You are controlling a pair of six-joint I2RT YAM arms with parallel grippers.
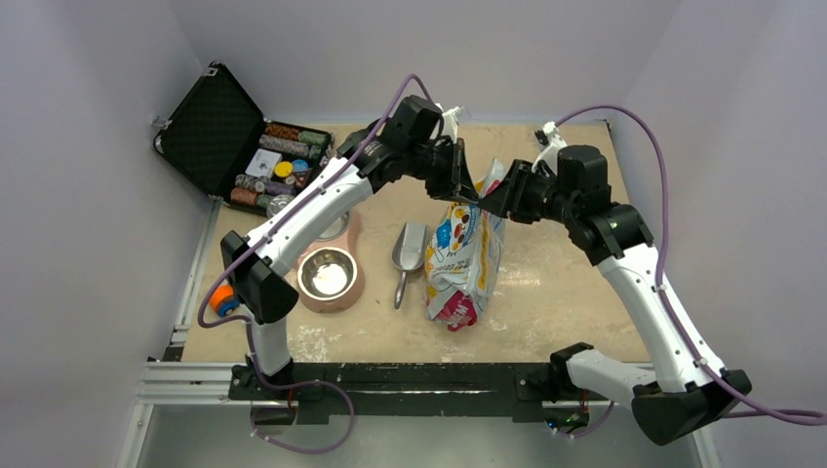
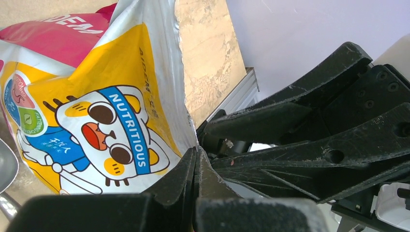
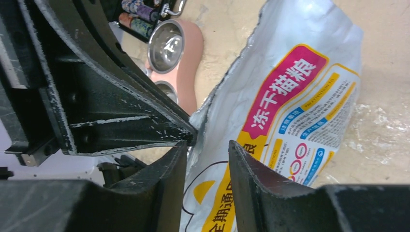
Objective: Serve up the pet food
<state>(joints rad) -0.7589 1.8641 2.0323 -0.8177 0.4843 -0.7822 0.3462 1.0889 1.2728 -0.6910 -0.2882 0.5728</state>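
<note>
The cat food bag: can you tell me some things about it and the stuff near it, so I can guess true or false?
1. The left gripper pinches the top edge of the bag. True.
2. The right gripper is shut tight. False: its jaws stand apart, with the bag's edge between them.
3. The metal scoop lies inside the bowl. False: it lies on the table, between the bowl and the bag.
4. The black case is open. True.

Pet food bag (image 1: 466, 255) mid-table; scoop (image 1: 408, 249) just left; bowls (image 1: 329, 275) further left; case (image 1: 216, 127) far-left corner.
</note>
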